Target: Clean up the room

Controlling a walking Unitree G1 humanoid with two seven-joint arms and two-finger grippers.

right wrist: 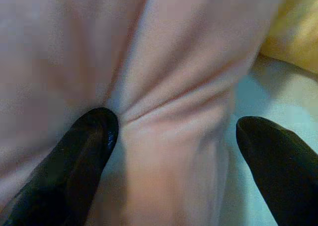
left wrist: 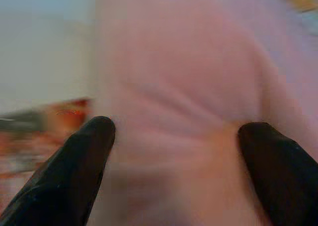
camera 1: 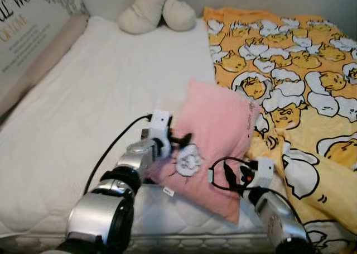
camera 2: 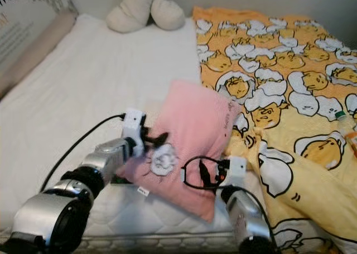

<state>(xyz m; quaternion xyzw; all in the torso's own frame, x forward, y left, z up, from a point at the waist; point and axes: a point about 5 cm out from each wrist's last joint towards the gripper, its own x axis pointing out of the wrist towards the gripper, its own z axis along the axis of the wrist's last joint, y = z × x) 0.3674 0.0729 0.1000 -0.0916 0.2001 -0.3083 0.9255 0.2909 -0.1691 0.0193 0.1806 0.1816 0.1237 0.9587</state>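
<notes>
Right now a pink pillow (camera 1: 215,137) lies tilted near the foot edge of the bed (camera 1: 100,97), its far corner resting against the yellow blanket (camera 1: 301,70) that covers the bed's right half. Both arms reach in at the pillow's near end. The left gripper (camera 1: 179,139) is at the pillow's left edge, just above a white flower-like patch (camera 1: 188,160) on the fabric; in the left wrist view its two black fingers (left wrist: 74,161) stand spread wide with pink cloth bulging between them, and the cloth creases at the inner side of each tip, so the gripper is open against the pillow rather than clamped on it. The right gripper (camera 1: 230,173) is at the pillow's lower right part, close to where the pillow meets the blanket; in the right wrist view its fingers (right wrist: 84,146) are also spread apart, one tip pressing into a fold of the pink fabric, the other beside the pillow's edge over pale sheet. A small white tag (camera 1: 168,192) sticks out from the pillow's near side. The bare part of the bed is a white quilted mattress. At its head, against the wall, sits a cream plush toy (camera 1: 156,8), well apart from the pillow. Along the bed's left side stands a large cushion with printed lettering (camera 1: 28,30).
</notes>
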